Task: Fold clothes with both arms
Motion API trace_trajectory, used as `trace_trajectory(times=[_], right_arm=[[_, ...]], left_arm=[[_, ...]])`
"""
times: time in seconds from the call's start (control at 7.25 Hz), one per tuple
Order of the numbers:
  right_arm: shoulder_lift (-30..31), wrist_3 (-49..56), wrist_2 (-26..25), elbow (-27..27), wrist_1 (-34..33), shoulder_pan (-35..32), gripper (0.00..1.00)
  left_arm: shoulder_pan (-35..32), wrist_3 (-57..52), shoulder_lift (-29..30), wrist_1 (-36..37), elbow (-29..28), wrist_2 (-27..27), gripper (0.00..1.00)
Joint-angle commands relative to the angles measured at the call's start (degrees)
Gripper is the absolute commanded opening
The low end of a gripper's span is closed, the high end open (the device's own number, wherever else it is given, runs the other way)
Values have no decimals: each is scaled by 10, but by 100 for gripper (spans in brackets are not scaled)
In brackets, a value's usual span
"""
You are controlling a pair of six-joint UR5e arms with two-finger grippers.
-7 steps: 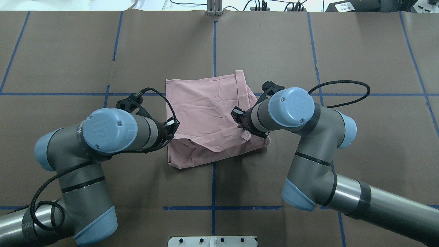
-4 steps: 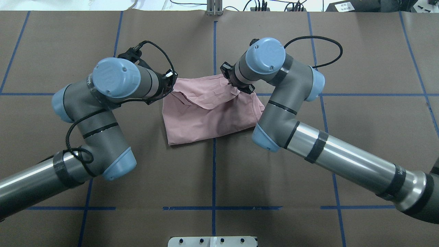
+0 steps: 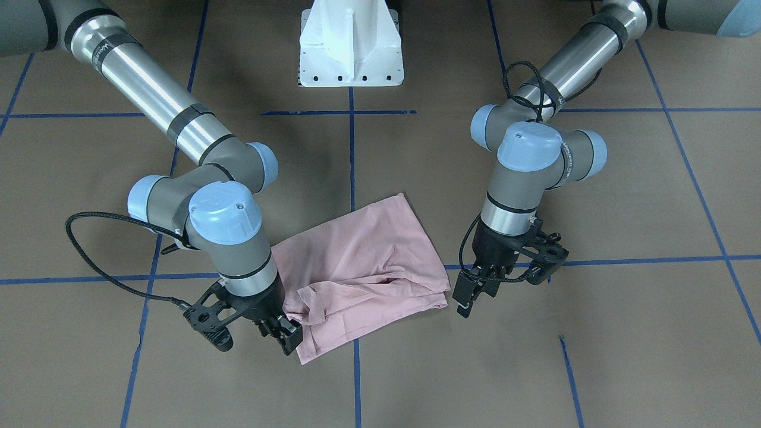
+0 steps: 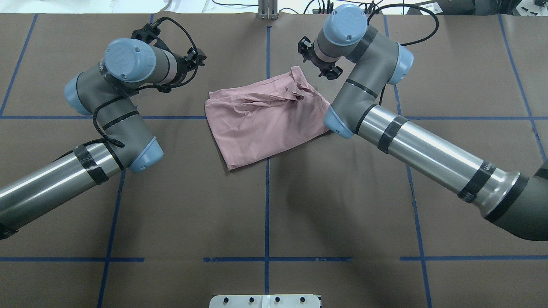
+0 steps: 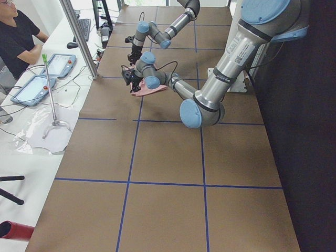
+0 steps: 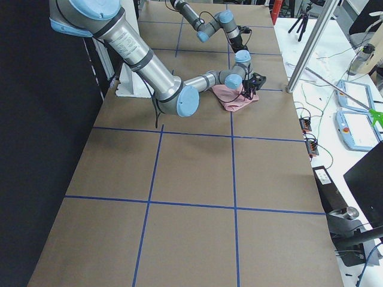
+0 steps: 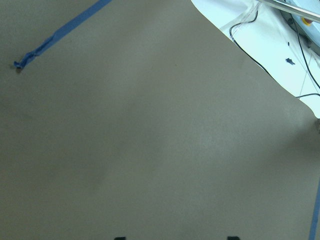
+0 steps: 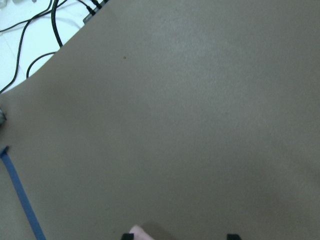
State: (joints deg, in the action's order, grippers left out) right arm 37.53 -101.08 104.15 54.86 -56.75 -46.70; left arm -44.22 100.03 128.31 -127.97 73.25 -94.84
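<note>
Exterior front-facing view shows the pink T-shirt lying folded but rumpled on the worktop, the left claw and right claw spread empty at its ends, likely so the laid fold rests undisturbed.

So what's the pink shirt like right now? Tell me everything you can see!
The pink T-shirt is soft, wrinkly cloth, folded into a lopsided bundle lying on the brown table over a blue tape line. Its far edge is bunched into ridges. Only plain pink shows, no picture. Nothing holds it: the open left gripper stands apart on one side, the open right gripper sits close beside a far corner.
</note>
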Motion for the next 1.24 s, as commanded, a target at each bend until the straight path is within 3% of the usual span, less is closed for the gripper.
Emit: trace_trajectory(times=[0.0,0.28,0.41,0.83,0.96,1.1], right_arm=[[2,25,76,0,0,-65,100],[29,157,145,11,-13,-149,100],[74,293,162,55,-62,-194,100],[238,768,180,223,-282,-326,100],[298,886,211,281,-350,-363,100],[369,923,232,349,-394,-397,100]], left_arm=[[-3,-15,-3,-19,-1,-4,100],[-52,-104,-21,-12,23,-93,100],[-100,-175,-71,-11,71,-136,100],[-220,-444,-214,20,176,-206,100],[-251,-554,-260,78,223,-219,100],[-290,-662,-302,118,265,-236,100]])
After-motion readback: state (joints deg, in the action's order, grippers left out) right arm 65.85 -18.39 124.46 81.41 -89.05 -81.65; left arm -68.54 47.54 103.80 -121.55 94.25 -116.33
